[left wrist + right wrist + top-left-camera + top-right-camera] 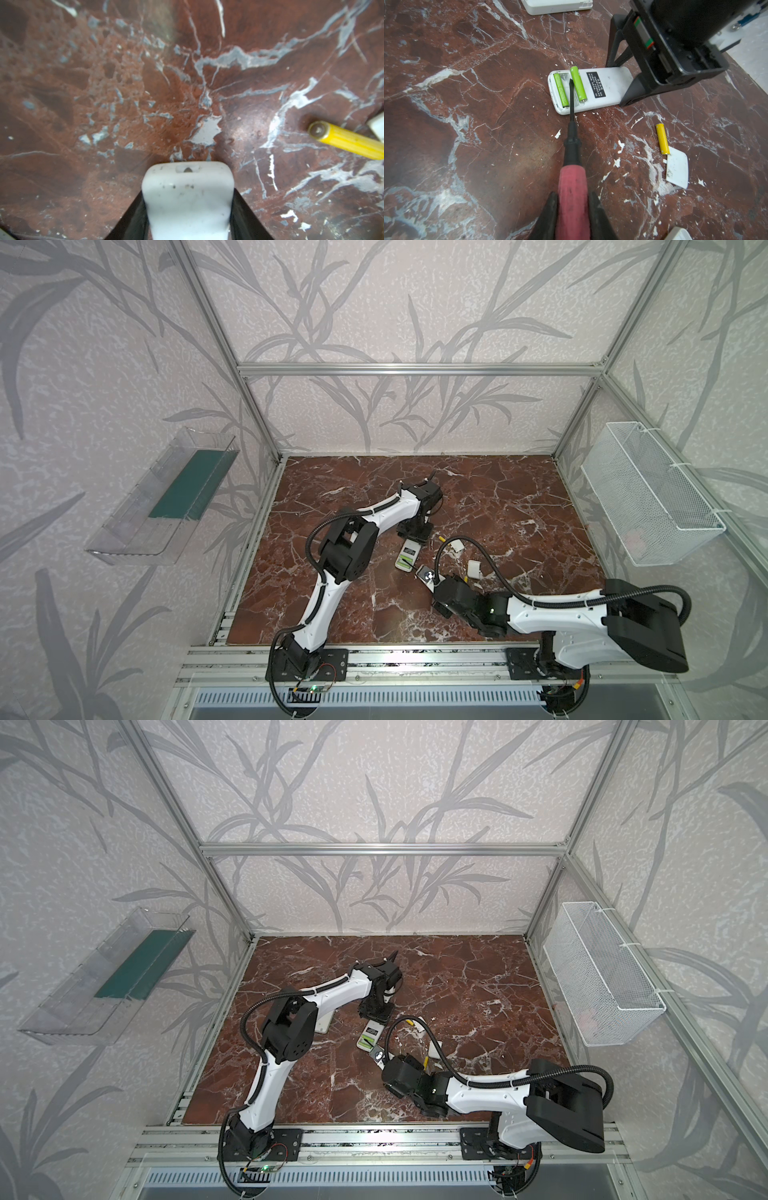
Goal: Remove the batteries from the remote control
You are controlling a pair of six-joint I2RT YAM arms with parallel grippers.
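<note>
My right hand clamps the screwdriver, its tip ahead beside the half-lifted green battery. I should lever gently while my left hand clamps the remote.

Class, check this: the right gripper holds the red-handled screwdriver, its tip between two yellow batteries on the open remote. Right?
One slip: those two batteries are lime green, not yellow, as the right wrist view shows. The right gripper, screwdriver and remote are as stated.

Top pair: high at front, far, looked down on whole table | left wrist: close, down over remote | right wrist: low, close, faced along screwdriver | all four shared remote
</note>
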